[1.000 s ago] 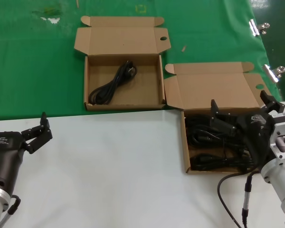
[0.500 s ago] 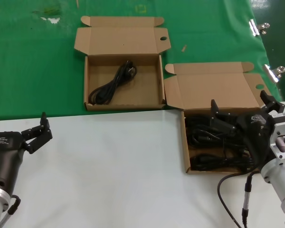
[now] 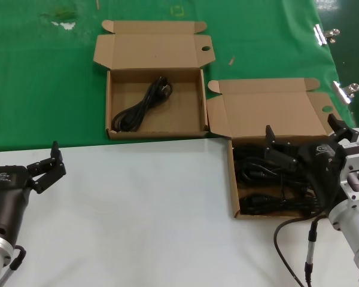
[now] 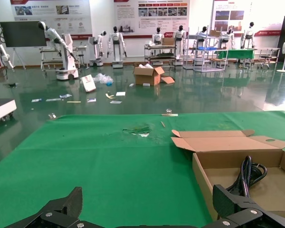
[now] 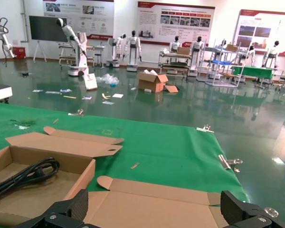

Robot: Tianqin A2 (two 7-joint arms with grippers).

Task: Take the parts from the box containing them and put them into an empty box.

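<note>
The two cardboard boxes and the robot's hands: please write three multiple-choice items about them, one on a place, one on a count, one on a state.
1. Where is the right hand?
A. over the box of cords
B. over the squarer box
C. on the green cloth

2. How many power cords lie in the squarer box?
A. none
B. one
C. three

3. How is the left hand?
A. shut on a cord
B. open and holding nothing
C. inside a box

Answers:
1 A, its black fingers hang above the black cords in the wider box.
2 B, a single folded bundle lies there.
3 B, its fingers are spread over the white table, away from both boxes.
</note>
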